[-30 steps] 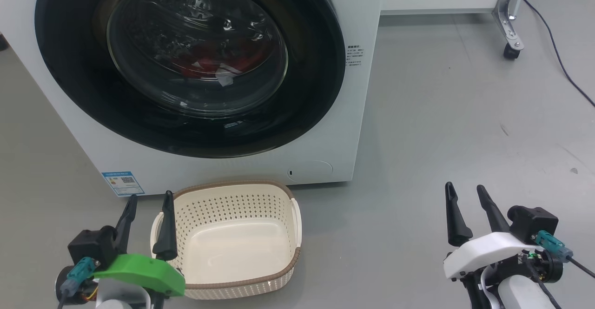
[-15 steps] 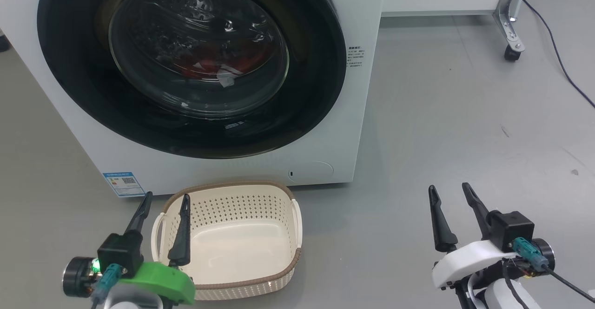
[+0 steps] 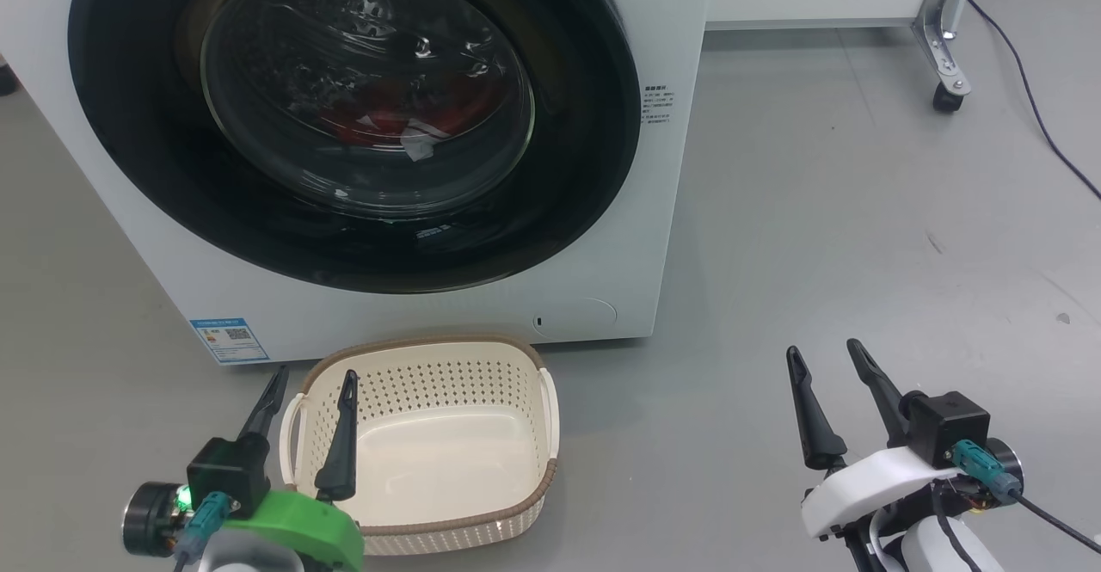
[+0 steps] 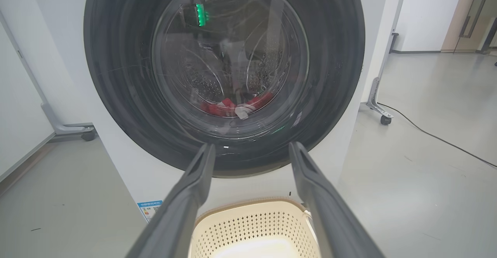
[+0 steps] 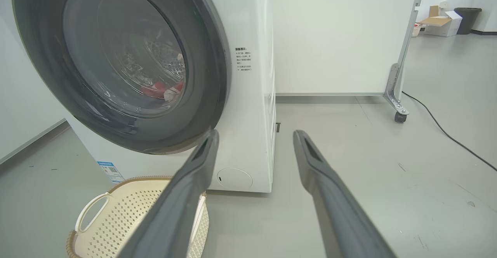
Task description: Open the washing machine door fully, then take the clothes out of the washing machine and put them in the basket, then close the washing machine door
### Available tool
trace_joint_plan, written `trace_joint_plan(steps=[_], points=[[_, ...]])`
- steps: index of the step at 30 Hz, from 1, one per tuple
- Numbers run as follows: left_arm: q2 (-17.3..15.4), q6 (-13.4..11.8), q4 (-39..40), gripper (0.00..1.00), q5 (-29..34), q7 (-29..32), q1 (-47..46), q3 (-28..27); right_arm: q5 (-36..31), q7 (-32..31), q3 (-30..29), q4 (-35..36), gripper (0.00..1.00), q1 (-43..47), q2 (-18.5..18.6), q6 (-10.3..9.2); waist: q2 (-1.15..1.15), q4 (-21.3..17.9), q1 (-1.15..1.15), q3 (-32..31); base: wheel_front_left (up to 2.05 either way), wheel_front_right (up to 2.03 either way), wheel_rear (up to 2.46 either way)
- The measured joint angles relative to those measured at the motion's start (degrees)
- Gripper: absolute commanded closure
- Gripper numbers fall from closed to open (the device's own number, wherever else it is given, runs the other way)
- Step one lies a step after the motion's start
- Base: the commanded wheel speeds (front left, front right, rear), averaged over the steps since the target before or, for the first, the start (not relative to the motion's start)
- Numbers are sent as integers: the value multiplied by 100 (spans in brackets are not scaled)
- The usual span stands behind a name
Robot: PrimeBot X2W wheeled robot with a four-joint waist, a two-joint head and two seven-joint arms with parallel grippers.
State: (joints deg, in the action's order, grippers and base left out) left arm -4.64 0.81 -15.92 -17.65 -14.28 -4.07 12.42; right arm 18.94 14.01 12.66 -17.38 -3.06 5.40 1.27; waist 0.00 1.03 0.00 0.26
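Right now both grippers are spread wide and hold nothing. My left gripper (image 3: pixel 314 376) hangs low at the basket's (image 3: pixel 430 341) left end. From the head view its two fingers seem to straddle the left handle, though I can't tell whether they touch it. My right gripper (image 3: pixel 822 348) hangs over bare floor (image 3: pixel 860 211), well apart from the basket and out past the machine's (image 3: pixel 662 236) right front corner.

Ahead of and above both grippers is the door (image 3: pixel 593 168), which looks shut against the machine's front. The clothes (image 3: pixel 387 116) lie red at the bottom of the drum behind the glass. The basket sits on the floor against the machine's foot, under the door's lower rim.

What matters for the next move is which side each gripper is on. My left wrist camera looks square at the glass, while the right one sees the door aslant with its right rim nearest. I can't make out a handle or hinge. If the door swings from its right rim, I judge the right arm is better placed, with a clear path up and inward. The left arm would have to reach across the whole door.
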Motion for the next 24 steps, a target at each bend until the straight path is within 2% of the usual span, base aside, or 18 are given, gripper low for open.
trace_joint_plan(steps=[17, 18, 20, 21, 24], points=[[36, 1, -143, 0, 2, 0, 0, -70, -12, 0, -112, -97, 0, 5, -81, 44, 0, 4, 0, 7, 0, 0, 0], [36, 1, -148, 0, 10, 0, 0, -70, -37, 0, -120, -99, 4, 5, -86, 48, 0, 4, 0, 6, 0, 0, 0], [41, 2, -155, 0, 12, 0, 0, -76, -43, 0, -137, -101, 97, 5, -90, 67, 0, 5, 0, 6, 0, 0, 0], [43, 2, -159, 0, 12, 0, 0, -79, -43, 0, -145, -103, 100, 5, -91, 68, 0, 6, 0, 6, 0, 0, 0], [51, 4, -171, 0, 13, 0, 0, -87, -43, 0, -152, -116, 100, 5, -93, 115, 0, 8, 0, 7, 0, 0, 0]])
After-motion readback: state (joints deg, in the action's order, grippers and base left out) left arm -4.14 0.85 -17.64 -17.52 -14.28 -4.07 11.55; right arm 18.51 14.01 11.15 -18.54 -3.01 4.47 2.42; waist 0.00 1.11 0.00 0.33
